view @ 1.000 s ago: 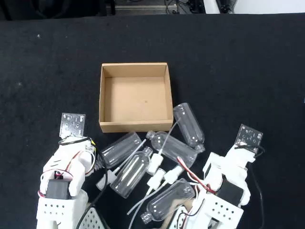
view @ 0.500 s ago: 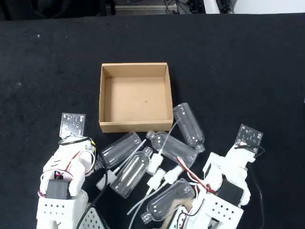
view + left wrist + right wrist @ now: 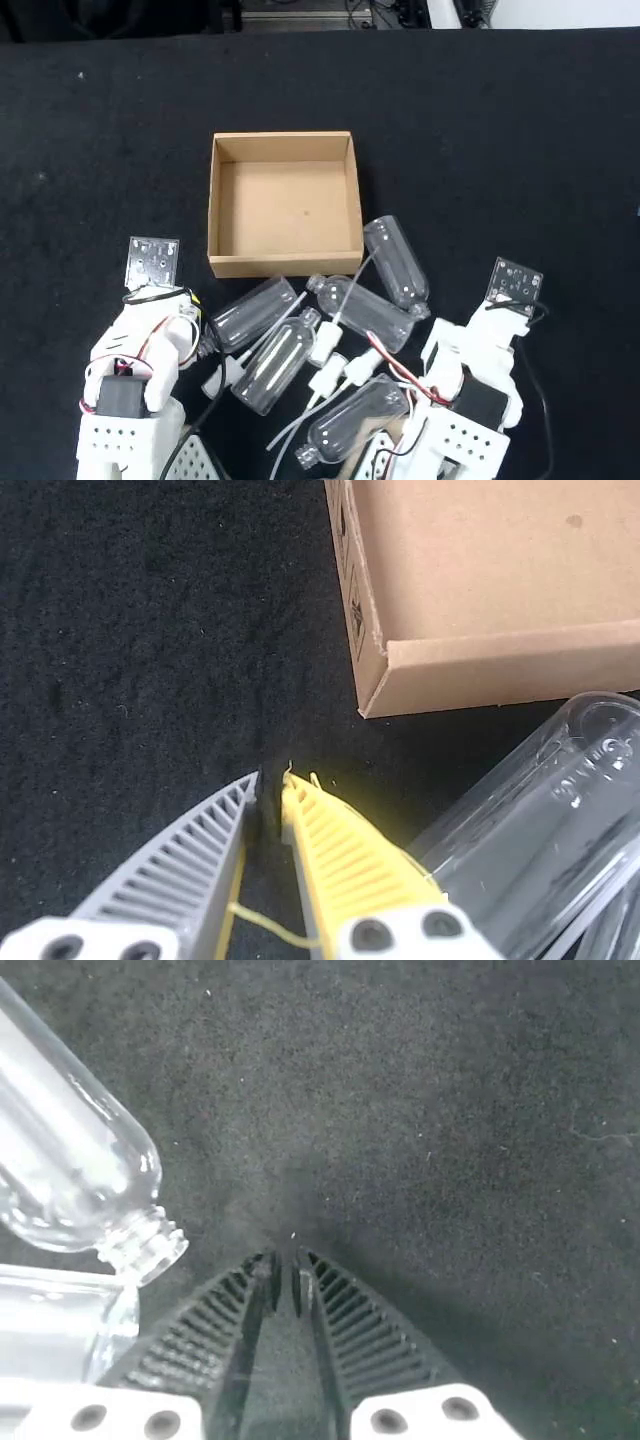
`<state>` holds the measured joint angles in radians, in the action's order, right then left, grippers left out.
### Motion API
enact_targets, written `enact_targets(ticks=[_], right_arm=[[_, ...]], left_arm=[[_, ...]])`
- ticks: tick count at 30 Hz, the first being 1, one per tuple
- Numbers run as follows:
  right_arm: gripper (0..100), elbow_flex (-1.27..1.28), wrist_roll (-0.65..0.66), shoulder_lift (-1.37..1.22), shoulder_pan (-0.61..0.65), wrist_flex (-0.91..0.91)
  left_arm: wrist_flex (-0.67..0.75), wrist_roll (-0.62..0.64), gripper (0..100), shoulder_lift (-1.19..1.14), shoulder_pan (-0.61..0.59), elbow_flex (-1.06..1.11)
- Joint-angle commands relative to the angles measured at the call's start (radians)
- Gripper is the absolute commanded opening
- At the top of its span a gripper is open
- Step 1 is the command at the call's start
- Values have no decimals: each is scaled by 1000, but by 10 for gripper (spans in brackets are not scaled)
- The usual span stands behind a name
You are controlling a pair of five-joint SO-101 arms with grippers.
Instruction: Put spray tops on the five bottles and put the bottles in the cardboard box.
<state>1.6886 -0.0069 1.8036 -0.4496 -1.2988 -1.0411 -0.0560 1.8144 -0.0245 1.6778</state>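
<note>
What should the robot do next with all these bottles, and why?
Probably open the shut right end effector and ease it toward the bare-necked bottle beside it: spray tops lie loose among the bottles, and no bottle is in the cardboard box.

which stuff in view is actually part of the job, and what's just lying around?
Job:
- cardboard box
- five clear bottles, lying on the table near the box
- white spray tops, loose among the bottles

Lying about:
- cables past the table's far edge
- black table cover
</note>
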Motion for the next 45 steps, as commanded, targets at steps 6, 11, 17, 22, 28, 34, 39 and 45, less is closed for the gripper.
enact_targets(ticks=[6, 11, 17, 22, 28, 34, 39, 45], right_arm=[[15, -5, -2, 91, 20, 9], [15, -10, -2, 91, 31, 176], [15, -25, 123, 90, 29, 443], [16, -79, 387, 90, 29, 462], [16, -185, 442, 90, 29, 433], [16, -427, 456, 90, 38, 244], [16, -680, 459, 88, 38, 37], [54, -837, 462, 24, 49, -61]], left_arm=[[-3, 5, 33, 6, 16, 22], [-2, 5, 31, 3, 13, 22], [8, -2, 33, 8, 24, 21], [9, -120, 34, 9, -65, -73], [8, -365, 34, 8, -90, -208], [-2, -296, 174, 2, -94, -361], [-31, -302, 191, -32, -85, -435], [-203, -404, 193, -313, 58, -547]])
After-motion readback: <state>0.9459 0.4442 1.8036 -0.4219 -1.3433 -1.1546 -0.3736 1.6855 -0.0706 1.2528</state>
